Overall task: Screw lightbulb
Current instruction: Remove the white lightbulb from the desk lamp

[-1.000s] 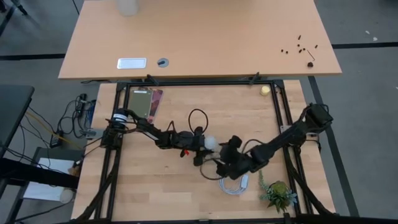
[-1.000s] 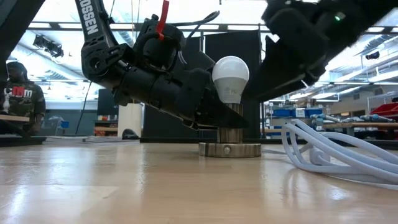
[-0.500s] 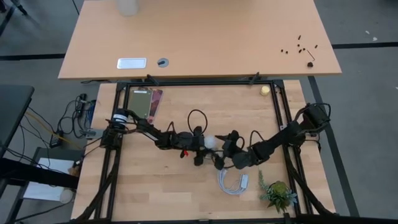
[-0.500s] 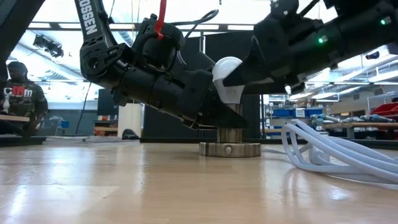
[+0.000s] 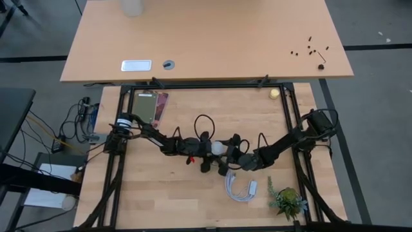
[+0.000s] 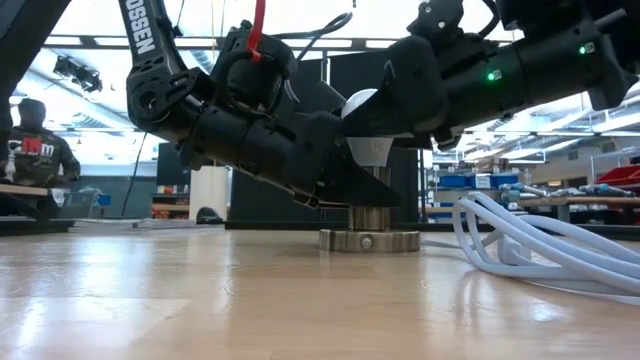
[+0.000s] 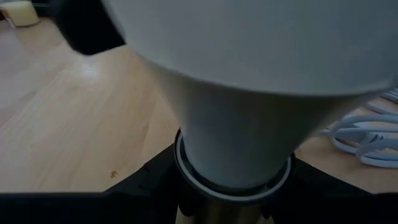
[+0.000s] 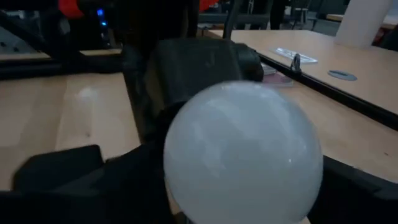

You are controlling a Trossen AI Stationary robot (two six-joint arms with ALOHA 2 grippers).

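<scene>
Right now your lightbulb (image 6: 368, 128) stands upright in the middle of the bench (image 5: 193, 193), with its white round top up. Its grey screw end goes down into a short metal socket (image 6: 369, 217). That socket sits on a round flat metal disc (image 6: 369, 240) that rests on the wood.

Your left gripper (image 5: 212, 156) comes in low from the left side. Its dark fingers (image 7: 155, 177) sit on both sides of the socket, just below the bulb's narrow neck. You cannot tell if they press on the socket or just sit beside it.

Your right gripper (image 5: 230, 154) comes in from the right side and is up at the bulb's round top. In the right wrist view the white ball (image 8: 242, 152) fills the space between its two dark fingers (image 8: 59, 165), one on each side. The fingers are apart, wide enough for the bulb. You cannot tell if they squeeze it yet.

From above, the two grippers meet at the bulb, and only a small white spot (image 5: 219, 148) shows between them.

A coiled white cable (image 5: 241, 190) lies on the wood near the right arm. A small green plant (image 5: 288, 201) stands near the bench's right front corner. Far back in the room, a person (image 6: 30, 160) sits at another table.
</scene>
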